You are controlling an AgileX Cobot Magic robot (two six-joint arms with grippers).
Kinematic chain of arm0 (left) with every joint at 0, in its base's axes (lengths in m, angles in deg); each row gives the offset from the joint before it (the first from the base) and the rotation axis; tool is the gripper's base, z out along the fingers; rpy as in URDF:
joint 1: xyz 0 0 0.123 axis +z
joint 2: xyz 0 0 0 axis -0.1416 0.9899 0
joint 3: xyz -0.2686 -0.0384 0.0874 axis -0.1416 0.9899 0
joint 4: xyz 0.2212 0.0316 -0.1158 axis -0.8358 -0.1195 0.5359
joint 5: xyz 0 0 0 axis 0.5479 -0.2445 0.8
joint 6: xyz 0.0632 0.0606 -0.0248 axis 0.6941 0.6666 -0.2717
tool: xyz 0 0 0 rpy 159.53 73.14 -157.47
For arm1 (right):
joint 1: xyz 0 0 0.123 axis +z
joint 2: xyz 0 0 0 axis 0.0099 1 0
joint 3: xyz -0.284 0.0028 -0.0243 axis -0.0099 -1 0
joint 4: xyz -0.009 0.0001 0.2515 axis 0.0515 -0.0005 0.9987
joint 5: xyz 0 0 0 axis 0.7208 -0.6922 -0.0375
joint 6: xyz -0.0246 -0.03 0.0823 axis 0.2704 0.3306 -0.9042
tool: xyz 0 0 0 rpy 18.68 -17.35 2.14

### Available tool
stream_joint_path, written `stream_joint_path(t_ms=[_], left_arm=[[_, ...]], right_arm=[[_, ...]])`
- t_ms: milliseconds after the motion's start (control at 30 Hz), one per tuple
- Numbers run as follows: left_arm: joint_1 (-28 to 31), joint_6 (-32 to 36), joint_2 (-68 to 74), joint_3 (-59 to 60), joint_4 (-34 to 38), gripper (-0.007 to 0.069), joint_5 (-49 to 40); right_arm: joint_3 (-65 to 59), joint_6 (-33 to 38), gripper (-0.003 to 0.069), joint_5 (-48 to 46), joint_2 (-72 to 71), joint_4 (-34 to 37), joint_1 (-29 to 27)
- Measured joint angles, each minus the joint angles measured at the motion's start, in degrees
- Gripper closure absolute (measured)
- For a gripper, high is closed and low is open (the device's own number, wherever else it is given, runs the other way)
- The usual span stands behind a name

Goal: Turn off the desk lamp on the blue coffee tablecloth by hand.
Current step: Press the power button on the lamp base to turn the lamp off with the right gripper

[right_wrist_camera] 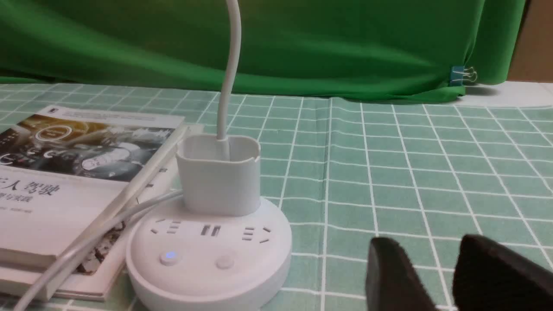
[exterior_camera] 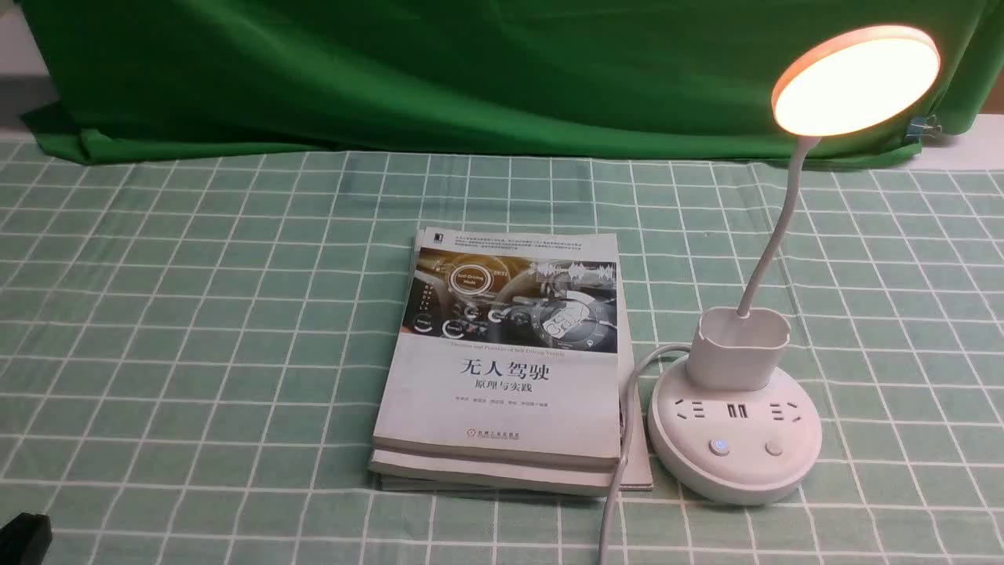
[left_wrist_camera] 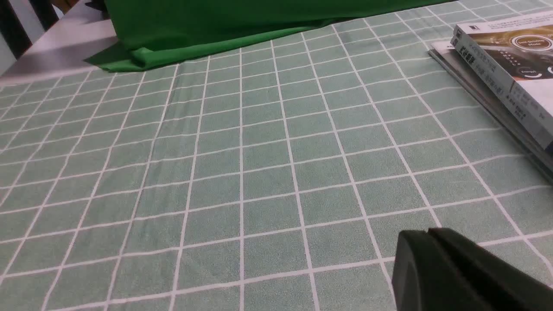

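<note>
The white desk lamp (exterior_camera: 737, 416) stands on the grid-lined tablecloth (exterior_camera: 196, 329) at the right, its round head (exterior_camera: 855, 78) glowing. Its base carries a lit button (exterior_camera: 719, 446) and an unlit button (exterior_camera: 774, 448). The lamp also shows in the right wrist view (right_wrist_camera: 211, 246), with the lit button (right_wrist_camera: 169, 257). My right gripper (right_wrist_camera: 427, 246) is open and empty, low over the cloth beside the base, apart from it. My left gripper (left_wrist_camera: 427, 235) is shut and empty over bare cloth; its tip (exterior_camera: 23, 537) shows at the front view's lower left corner.
Stacked books (exterior_camera: 502, 369) lie left of the lamp, with the lamp's white cord (exterior_camera: 620, 463) running along their edge toward the front. A plain green backdrop cloth (exterior_camera: 471, 71) hangs at the back, held by a clip (right_wrist_camera: 460, 75).
</note>
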Motion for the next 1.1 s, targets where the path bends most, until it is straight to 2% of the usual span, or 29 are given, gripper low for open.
stream_joint_path(t_ms=[733, 833, 867, 1000, 1100], left_arm=[[0.0, 0.0, 0.0, 0.0, 0.0, 0.0624, 0.0], [0.0, 0.0, 0.0, 0.0, 0.0, 0.0624, 0.0], [0.0, 0.0, 0.0, 0.0, 0.0, 0.0624, 0.0], [0.0, 0.0, 0.0, 0.0, 0.0, 0.0624, 0.0], [0.0, 0.0, 0.0, 0.0, 0.0, 0.0624, 0.0]], right_arm=[[0.0, -0.2, 0.0418, 0.6, 0.0, 0.1, 0.0], [0.0, -6.4, 0.0417, 2.5, 0.0, 3.9, 0.0], [0.0, -10.9, 0.0418, 4.5, 0.0, 6.8, 0.0], [0.0, -23.6, 0.0418, 10.4, 0.0, 10.2, 0.0], [0.0, -26.6, 0.0418, 13.9, 0.0, 10.7, 0.0]])
